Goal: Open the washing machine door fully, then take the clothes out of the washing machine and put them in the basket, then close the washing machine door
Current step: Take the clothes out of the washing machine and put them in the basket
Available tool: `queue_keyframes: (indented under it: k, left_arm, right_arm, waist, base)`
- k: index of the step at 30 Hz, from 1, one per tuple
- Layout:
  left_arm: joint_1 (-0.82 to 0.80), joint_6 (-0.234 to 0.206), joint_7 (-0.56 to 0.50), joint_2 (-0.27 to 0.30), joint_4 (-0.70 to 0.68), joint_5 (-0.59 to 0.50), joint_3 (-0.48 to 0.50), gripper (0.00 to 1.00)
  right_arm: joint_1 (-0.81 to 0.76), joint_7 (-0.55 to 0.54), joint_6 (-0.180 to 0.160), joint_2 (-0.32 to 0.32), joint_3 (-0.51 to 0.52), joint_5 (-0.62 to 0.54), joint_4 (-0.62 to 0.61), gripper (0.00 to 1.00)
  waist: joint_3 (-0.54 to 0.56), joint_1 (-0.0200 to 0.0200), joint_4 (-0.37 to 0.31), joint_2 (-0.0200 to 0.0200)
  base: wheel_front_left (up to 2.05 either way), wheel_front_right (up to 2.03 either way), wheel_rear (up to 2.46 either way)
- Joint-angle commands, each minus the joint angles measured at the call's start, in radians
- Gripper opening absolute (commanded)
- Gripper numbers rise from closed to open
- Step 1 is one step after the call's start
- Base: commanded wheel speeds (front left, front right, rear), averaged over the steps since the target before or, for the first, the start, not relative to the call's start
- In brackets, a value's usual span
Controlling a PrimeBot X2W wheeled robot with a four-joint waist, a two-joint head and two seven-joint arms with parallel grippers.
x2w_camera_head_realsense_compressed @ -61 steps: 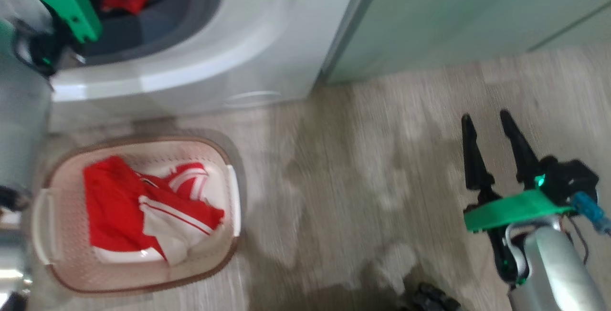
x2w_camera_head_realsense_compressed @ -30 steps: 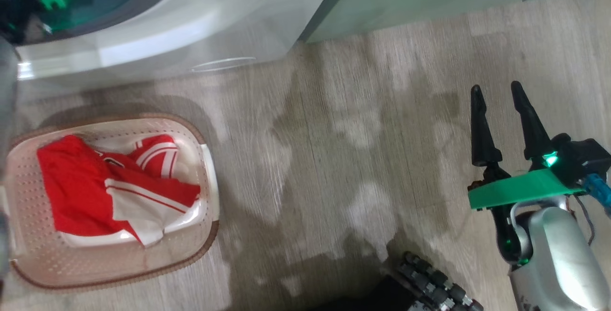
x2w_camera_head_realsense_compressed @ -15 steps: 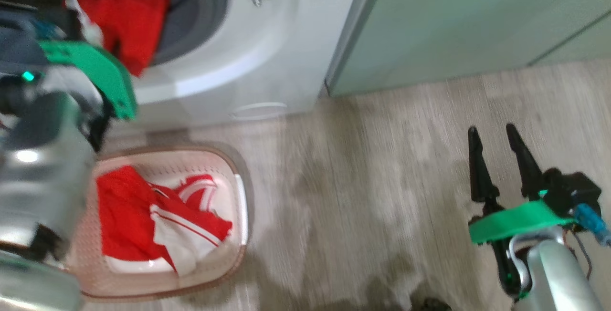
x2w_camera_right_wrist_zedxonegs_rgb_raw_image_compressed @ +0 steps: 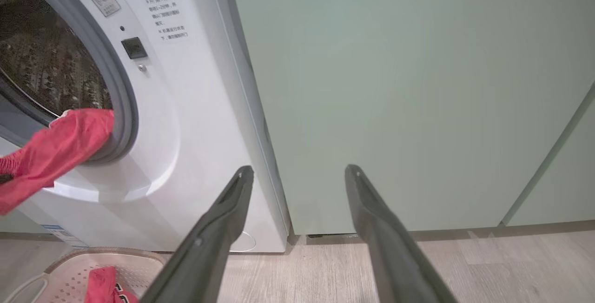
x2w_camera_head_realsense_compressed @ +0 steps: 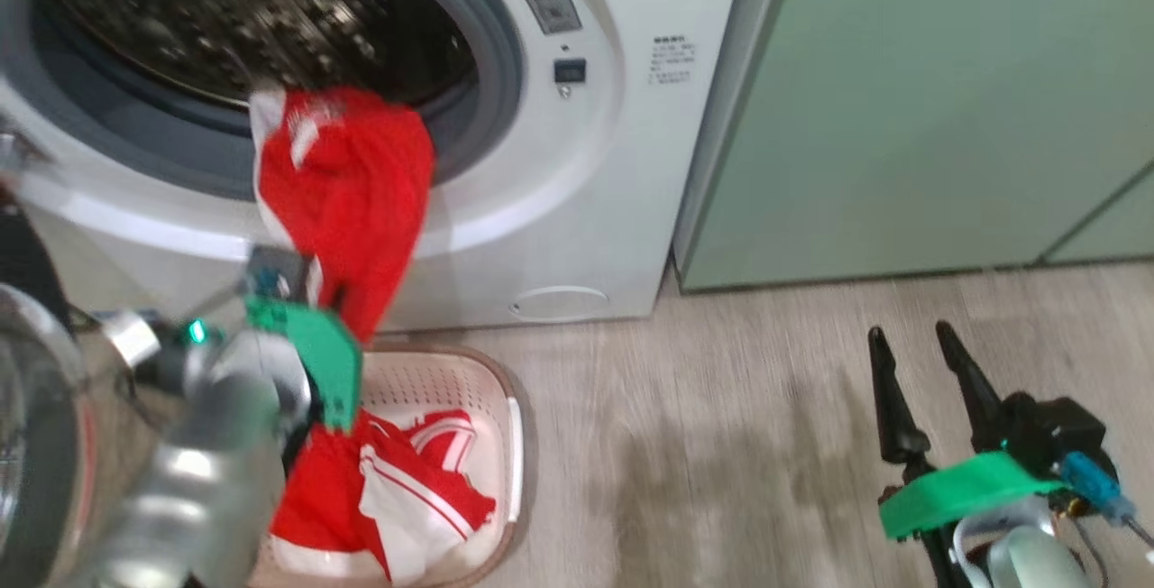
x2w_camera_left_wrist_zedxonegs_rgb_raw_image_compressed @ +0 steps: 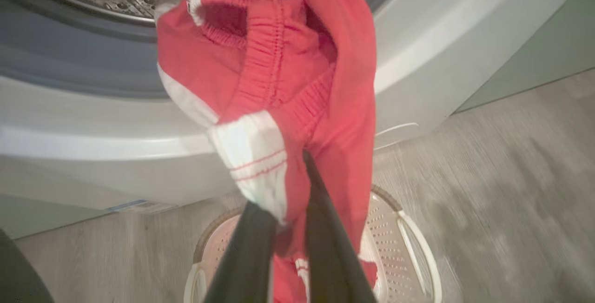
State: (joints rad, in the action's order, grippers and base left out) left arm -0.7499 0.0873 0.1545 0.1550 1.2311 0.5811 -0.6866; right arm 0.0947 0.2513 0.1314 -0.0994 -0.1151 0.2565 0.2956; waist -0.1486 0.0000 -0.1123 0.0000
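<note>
- Red shorts (x2w_camera_left_wrist_zedxonegs_rgb_raw_image_compressed: 297, 84) with white side panels and a gathered waistband are pinched in the left gripper (x2w_camera_left_wrist_zedxonegs_rgb_raw_image_compressed: 283, 187). Its two dark fingers are closed narrow on the lower folds of the cloth.
- Long axis of the shorts: from the grey gasket (x2w_camera_head_realsense_compressed: 500, 74) of the washing machine (x2w_camera_head_realsense_compressed: 577, 209), where the upper end looks draped over the lip, down and outward to the pincer.
- Basket (x2w_camera_head_realsense_compressed: 514, 444): on the floor just before the machine, directly below the held cloth in the left wrist view. Other red-and-white clothes (x2w_camera_head_realsense_compressed: 406, 489) already lie in it.
- The relation that matters, as I judge it: the target lies below the pincer, not sideways. The cloth's upper end needs to clear the lip before a drop lands it inside the rim.
- Right gripper (x2w_camera_head_realsense_compressed: 909, 340): jaws wide and empty, well apart to the right over the wood-look floor (x2w_camera_head_realsense_compressed: 721, 435), facing the pale green cabinet (x2w_camera_right_wrist_zedxonegs_rgb_raw_image_compressed: 395, 84). The left arm is plainly nearer.
</note>
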Motion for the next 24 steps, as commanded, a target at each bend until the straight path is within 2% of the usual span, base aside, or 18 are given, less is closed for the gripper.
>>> queue_keyframes:
  k: [1,13,24]
  left_arm:
    - [0.003,-0.007,0.012,0.023,-0.004,-0.008,0.012,0.0]
    - [0.167,0.02,-0.067,-0.001,0.026,-0.004,-0.04,0.0]
    - [0.153,0.034,-0.104,-0.002,0.04,0.061,-0.007,0.0]
  right_arm:
    - [-0.009,0.011,-0.001,-0.017,-0.022,0.003,-0.023,1.0]
    - [-0.023,0.011,-0.001,-0.024,-0.022,0.007,-0.032,1.0]
    - [0.028,0.011,-0.001,-0.04,-0.016,0.008,-0.049,1.0]
  waist:
    - [0.032,0.0,0.022,0.0]
    - [0.037,0.0,0.045,0.0]
    - [-0.081,0.0,0.023,0.0]
  base:
    - [0.0,0.0,0.0]
    - [0.0,0.0,0.0]
    - [0.0,0.0,0.0]
